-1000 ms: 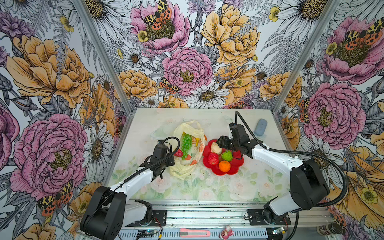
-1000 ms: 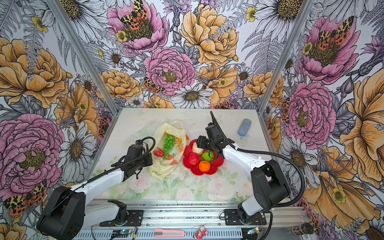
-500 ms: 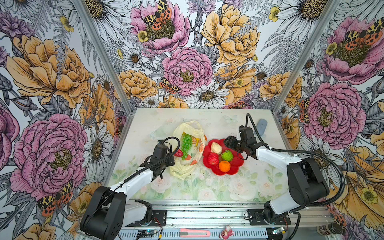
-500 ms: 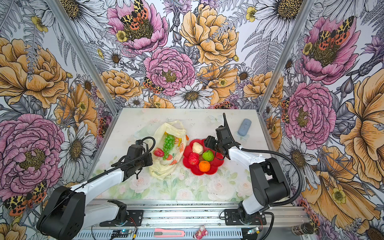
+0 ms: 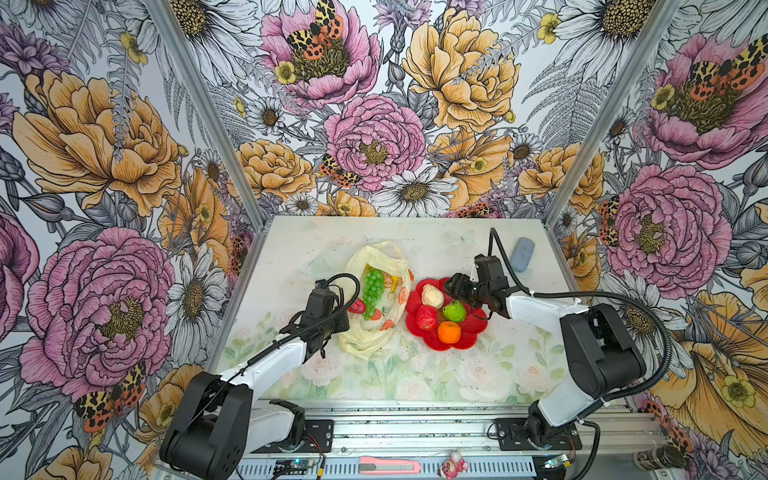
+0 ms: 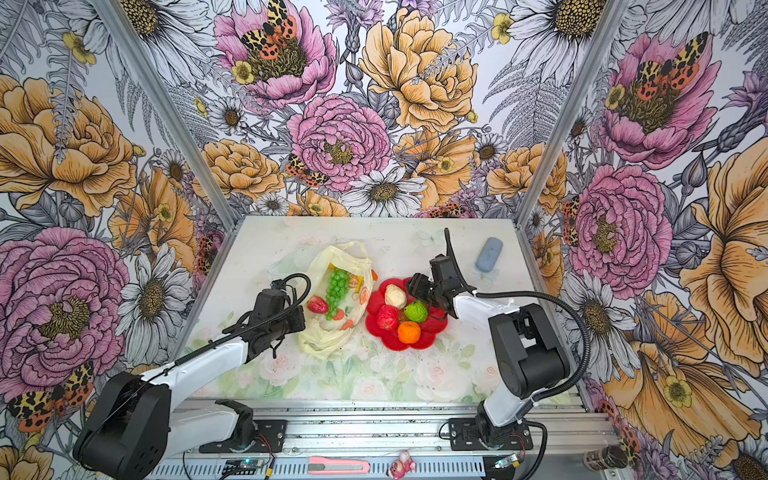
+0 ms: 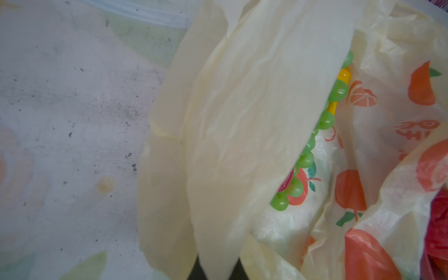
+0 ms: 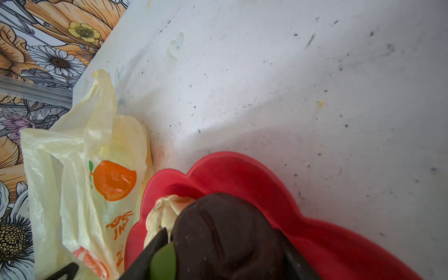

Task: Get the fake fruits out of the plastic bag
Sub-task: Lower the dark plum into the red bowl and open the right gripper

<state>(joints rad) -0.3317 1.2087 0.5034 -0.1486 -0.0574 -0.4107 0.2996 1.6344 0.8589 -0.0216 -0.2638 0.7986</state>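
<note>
As the plastic bag (image 5: 365, 340) lies mid-table (image 5: 415, 374), its long axis runs near-to-far with the handles pointing to the back wall. The red plate (image 5: 471, 332) is just right of it. L gripper (image 5: 337, 325) is clenched on the bag's left edge. R gripper (image 5: 453, 286) is over the plate's far rim, jaws apart, holding a dark brown round fruit. Grape bunch (image 5: 372, 286) is in the bag, lengthwise w/ it. Cream pc (image 5: 432, 296), red pc (image 5: 426, 317), green fruit (image 5: 454, 311) and orange (image 5: 449, 332) are on the plate.

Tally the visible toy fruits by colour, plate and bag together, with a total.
Red: 2, red piece, strawberry-like piece
Green: 2, grape bunch, round fruit
Orange: 1, the orange
Cream: 1, cream piece
Yellow: 1, banana, mostly hidden
Total: 7
</note>
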